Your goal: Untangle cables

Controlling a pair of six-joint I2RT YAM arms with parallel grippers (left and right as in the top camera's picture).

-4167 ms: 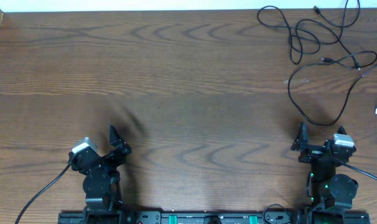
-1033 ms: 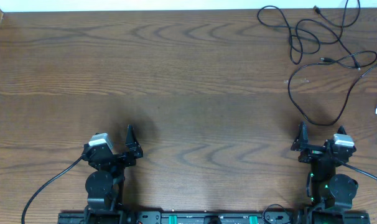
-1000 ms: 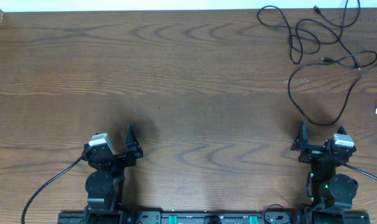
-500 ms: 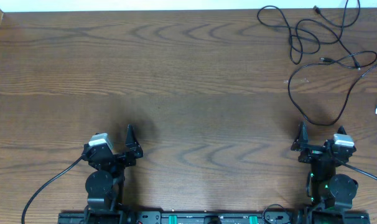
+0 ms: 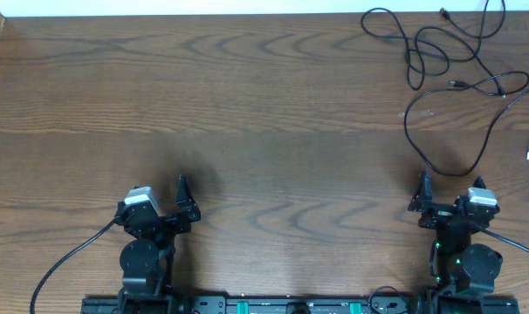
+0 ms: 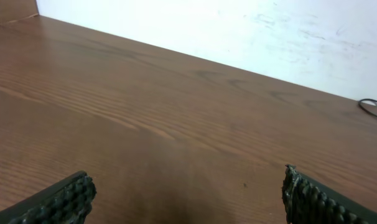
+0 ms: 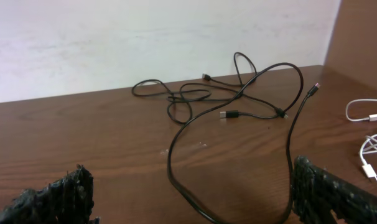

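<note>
The black cables (image 7: 169, 155) lie loosely tangled on the far right part of the desk (image 5: 264, 113), close to the white wall (image 6: 238, 25). One long loop of them curves back toward the right arm (image 5: 461, 227), and a small plug (image 7: 229, 114) rests in the middle of the tangle. The white cable (image 7: 367, 168) sits apart at the desk's right edge. Both arms are low at the near edge, the left arm (image 5: 147, 231) well apart from any cable. The left jaws are spread wide with only bare wood between the ribbed pads (image 6: 64, 199). The right jaws are likewise released and grasp nothing, the black loop lying just ahead of them.
</note>
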